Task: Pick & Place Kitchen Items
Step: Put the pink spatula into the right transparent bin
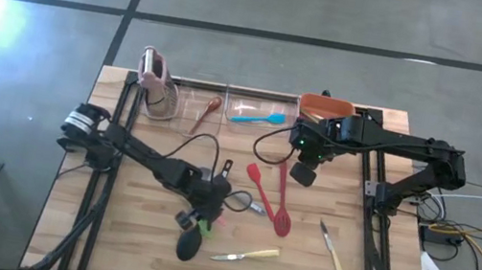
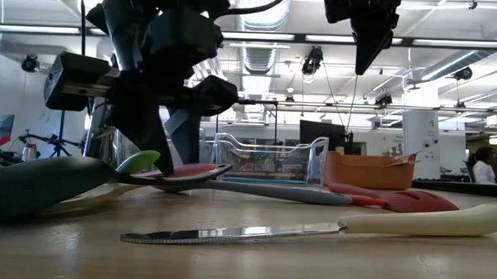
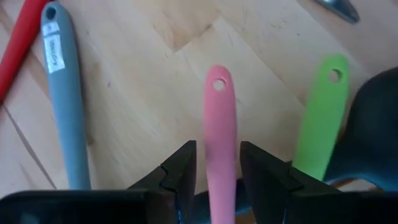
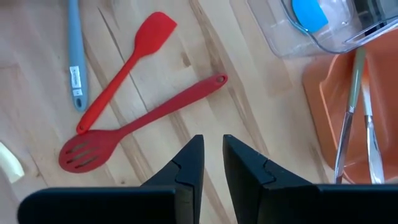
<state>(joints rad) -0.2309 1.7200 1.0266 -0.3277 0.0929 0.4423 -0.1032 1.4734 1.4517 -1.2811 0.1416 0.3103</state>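
Note:
My left gripper (image 1: 206, 209) is low over the table's middle, part open around a pink spatula (image 3: 219, 118). Beside the pink spatula lie a green utensil (image 3: 320, 118), whose handle rests on a black ladle (image 1: 188, 243), and a grey-handled utensil (image 3: 62, 93). My right gripper (image 1: 303, 172) hangs high, shut and empty, its fingers (image 4: 189, 162) only a narrow slit apart, above bare wood near a red spatula (image 4: 127, 59) and a red slotted spoon (image 4: 143, 118). Two pale-handled knives (image 1: 246, 254) (image 1: 334, 254) lie near the front edge. My left gripper has the pink spatula's handle (image 3: 219, 158) between its two open fingers (image 3: 181, 171), one on each long side, some way back from the end with the hole (image 3: 218, 85). The fingers lie along the handle. The spatula sits low by the table; whether it is clear of it, I cannot tell.
At the far edge stand a pink-topped rack (image 1: 157, 83), a clear bin (image 1: 226, 108) holding a wooden spoon and a blue spatula (image 1: 258, 116), and an orange bin (image 1: 328, 105) with thin utensils. Bare wood lies at the front left and front right.

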